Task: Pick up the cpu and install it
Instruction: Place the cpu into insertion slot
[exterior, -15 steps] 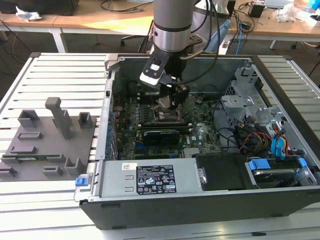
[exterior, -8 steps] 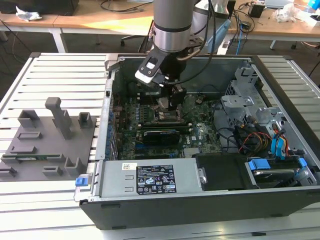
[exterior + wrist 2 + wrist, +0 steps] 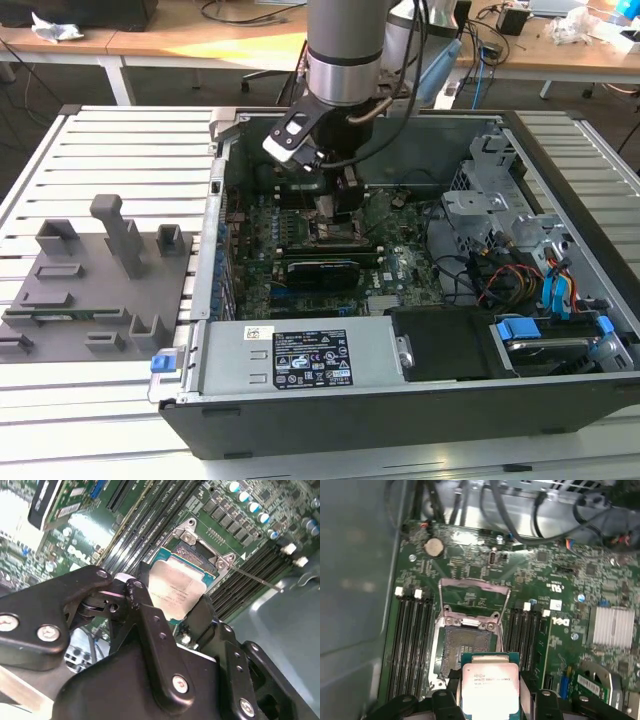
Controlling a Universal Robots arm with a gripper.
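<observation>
The black pincer is clamping the small, flat, square, silver-topped cpu by its edges. It is holding it just above the open metal-framed socket on the green motherboard.

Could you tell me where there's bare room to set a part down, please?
The slatted table is bare between the grey fixture tray and its far edge, at the exterior view's left of the computer case. Inside it is crowded: cables, and the gripper holding the cpu above the socket.
</observation>
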